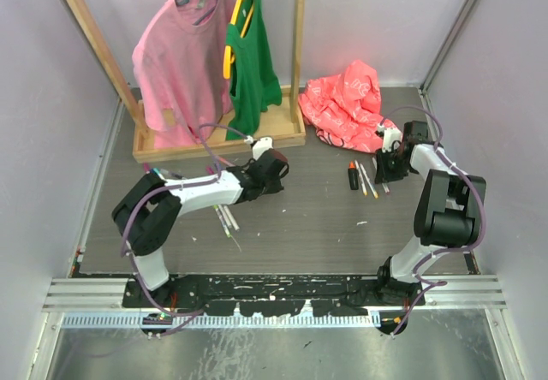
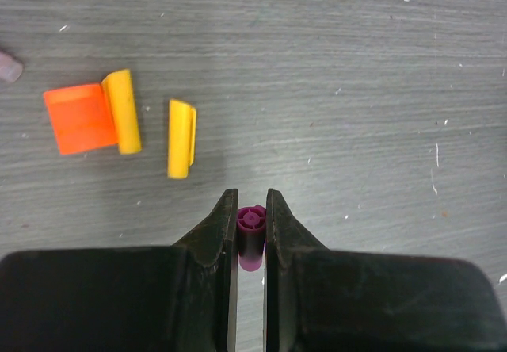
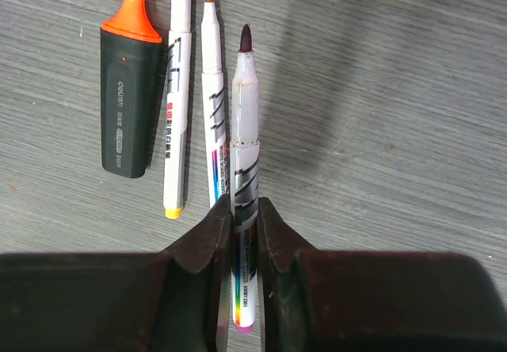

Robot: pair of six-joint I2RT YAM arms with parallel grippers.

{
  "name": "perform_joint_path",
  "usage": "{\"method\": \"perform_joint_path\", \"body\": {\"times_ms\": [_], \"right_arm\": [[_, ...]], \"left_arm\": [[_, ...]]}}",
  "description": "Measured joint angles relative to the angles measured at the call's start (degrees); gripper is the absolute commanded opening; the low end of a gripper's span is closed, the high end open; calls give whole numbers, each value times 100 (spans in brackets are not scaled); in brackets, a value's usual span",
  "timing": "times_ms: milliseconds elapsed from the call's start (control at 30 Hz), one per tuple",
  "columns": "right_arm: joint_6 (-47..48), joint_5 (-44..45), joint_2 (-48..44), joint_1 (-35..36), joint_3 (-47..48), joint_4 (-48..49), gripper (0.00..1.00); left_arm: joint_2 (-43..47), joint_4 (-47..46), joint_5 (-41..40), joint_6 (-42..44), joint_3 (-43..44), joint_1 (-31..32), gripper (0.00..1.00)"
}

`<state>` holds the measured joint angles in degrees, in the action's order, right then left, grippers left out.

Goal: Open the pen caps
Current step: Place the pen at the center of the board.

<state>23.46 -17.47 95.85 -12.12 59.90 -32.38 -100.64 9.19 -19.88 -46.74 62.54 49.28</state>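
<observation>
- Left fingers (image 2: 224, 223) are narrow, pinched on a purple cap (image 2: 251, 227). It stands end-on between the tips, just above the bench (image 2: 356, 90).
- Right fingers (image 3: 218, 227) are narrow too, clamped on the barrel of a purple-tipped pen (image 3: 244, 122). Its dark nib is bare and points to the far side.
- Step in hand, as I read it: this pen is open, cap in one arm and barrel in the other, well apart across the bench. The parts are not yet set down.
- Loose on the bench, just to the far left of the left fingers, are two yellow caps (image 2: 181, 139) and an orange cap (image 2: 79, 119). One yellow cap touches the orange one.
- Left of the held pen lie two white pens (image 3: 176, 90), side by side, at least one with a bare nib. Next comes a black highlighter (image 3: 127, 106) with its orange tip exposed.
- Next move likely calls for lowering the purple cap among the loose caps and releasing it. The right arm then lays its pen in line with the opened row.
- A few more pens (image 1: 227, 219) lie near the left arm. They are too small to tell whether capped, but they are probably the next pick.
- Watch: the cap is tiny and may roll on release.
</observation>
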Motion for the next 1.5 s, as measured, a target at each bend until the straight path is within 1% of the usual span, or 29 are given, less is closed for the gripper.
{"method": "perform_joint_path", "body": {"times_ms": [267,467,633,733,867,967,1033,1500], "right_arm": [[17,2,0,0,2,-2,5],[17,7,4,0,2,-2,6],[22,7,61,0,39,-22,7],[28,7,129,0,70,-37,8],[44,7,225,0,90,-101,11],[46,26,313,0,101,-131,15],[46,39,358,0,109,-164,16],[42,111,507,0,170,-221,28]], "left_arm": [[-855,527,-170,-4,870,0,0],[-1003,750,-332,92,968,0,6],[-1211,872,-448,140,1193,0,8],[-1344,898,-479,166,1320,0,12],[-1438,940,-522,243,1432,0,24],[-1464,951,-544,258,1471,0,25],[-1464,955,-544,262,1480,0,28],[-1438,957,-474,293,1475,0,29]]}}
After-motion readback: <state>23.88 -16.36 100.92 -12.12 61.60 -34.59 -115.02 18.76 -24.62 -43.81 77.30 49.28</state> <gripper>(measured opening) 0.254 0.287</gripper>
